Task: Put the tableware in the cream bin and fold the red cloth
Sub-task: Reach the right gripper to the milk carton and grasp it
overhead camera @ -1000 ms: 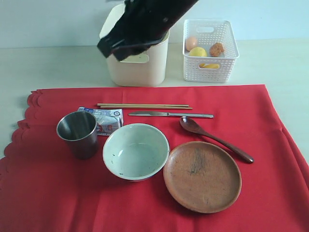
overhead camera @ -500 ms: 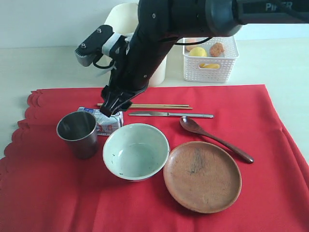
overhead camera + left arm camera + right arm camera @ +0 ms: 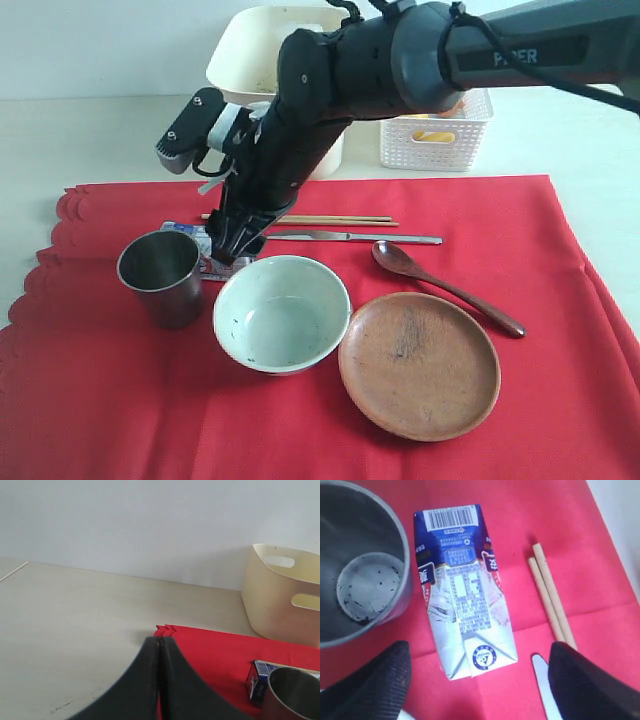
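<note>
On the red cloth [image 3: 560, 300] lie the steel cup [image 3: 160, 275], the speckled bowl [image 3: 282, 312], the wooden plate [image 3: 418, 362], the dark spoon [image 3: 440, 285], the chopsticks [image 3: 330, 218] and the knife [image 3: 380, 238]. The cream bin [image 3: 250, 45] stands behind the cloth, partly hidden by the right arm. My right gripper [image 3: 235, 245] is low between cup and bowl. It is open [image 3: 477, 655] and straddles the end of a small milk carton [image 3: 462, 590] that lies flat beside the cup [image 3: 360, 565]. My left gripper [image 3: 159, 642] is shut and empty, near the cloth's corner [image 3: 210, 645].
A white lattice basket [image 3: 440, 130] with foods stands right of the cream bin. The chopstick ends [image 3: 550, 600] and the knife tip [image 3: 542, 680] lie close to one right finger. Bare table [image 3: 90, 140] surrounds the cloth at the back and left.
The right arm has come down from above the cream bin to the milk carton beside the cup, and its jaws have opened wide. The left gripper has stayed shut.
</note>
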`<move>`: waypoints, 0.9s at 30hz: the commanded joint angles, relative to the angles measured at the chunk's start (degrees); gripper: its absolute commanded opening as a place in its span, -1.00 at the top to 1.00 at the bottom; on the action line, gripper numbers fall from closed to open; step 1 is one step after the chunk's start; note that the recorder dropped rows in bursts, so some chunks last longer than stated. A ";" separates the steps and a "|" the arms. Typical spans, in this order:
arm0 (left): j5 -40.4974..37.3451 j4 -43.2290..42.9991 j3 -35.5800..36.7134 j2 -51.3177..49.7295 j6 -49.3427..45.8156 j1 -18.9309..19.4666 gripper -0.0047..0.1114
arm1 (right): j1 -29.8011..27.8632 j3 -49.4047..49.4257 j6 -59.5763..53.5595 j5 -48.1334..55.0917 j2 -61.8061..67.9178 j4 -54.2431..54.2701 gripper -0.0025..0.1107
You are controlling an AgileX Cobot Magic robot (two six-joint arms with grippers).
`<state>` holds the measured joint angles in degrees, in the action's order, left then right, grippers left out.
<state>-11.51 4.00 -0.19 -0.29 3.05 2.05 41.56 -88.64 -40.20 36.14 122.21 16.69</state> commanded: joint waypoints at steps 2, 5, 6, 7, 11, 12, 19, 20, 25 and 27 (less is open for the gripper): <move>0.13 0.20 0.19 0.29 -0.32 0.10 0.92 | 0.07 -0.36 -1.76 -1.52 1.62 1.10 -0.33; 0.13 0.20 0.19 0.29 -0.32 0.10 0.92 | 0.07 -0.36 -1.76 -2.19 2.58 1.25 -0.33; 0.13 0.20 0.19 0.29 -0.32 0.10 0.92 | 0.07 -0.36 -1.76 -2.44 2.66 1.25 -0.33; 0.13 0.20 0.19 0.29 -0.32 0.10 0.92 | 0.07 -0.36 -2.00 -2.76 2.95 1.25 -0.33; 0.13 0.20 0.19 0.29 -0.32 0.10 0.92 | 0.18 -0.36 -2.14 -4.57 3.42 1.93 -0.33; 0.13 0.20 0.19 0.29 -0.32 0.10 0.92 | 0.32 -0.36 -2.14 -5.10 3.55 2.12 -0.33; 0.13 0.20 0.19 0.29 -0.32 0.10 0.92 | 0.43 -0.36 -4.77 -6.38 6.01 2.25 -0.25; 0.13 0.20 0.19 0.29 -0.32 0.10 0.92 | 0.43 -0.36 -4.77 -6.50 6.51 2.12 -0.21; 0.13 0.20 0.19 0.29 -0.32 0.10 0.92 | 0.43 -0.36 -4.77 -9.22 6.56 2.50 0.25; 0.13 0.20 0.19 0.29 -0.32 0.10 0.92 | 0.43 -0.36 -4.77 -10.31 6.42 2.50 0.45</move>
<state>-11.51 4.00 -0.19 -0.29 3.05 2.05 41.94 -88.66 -44.32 28.58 128.73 19.27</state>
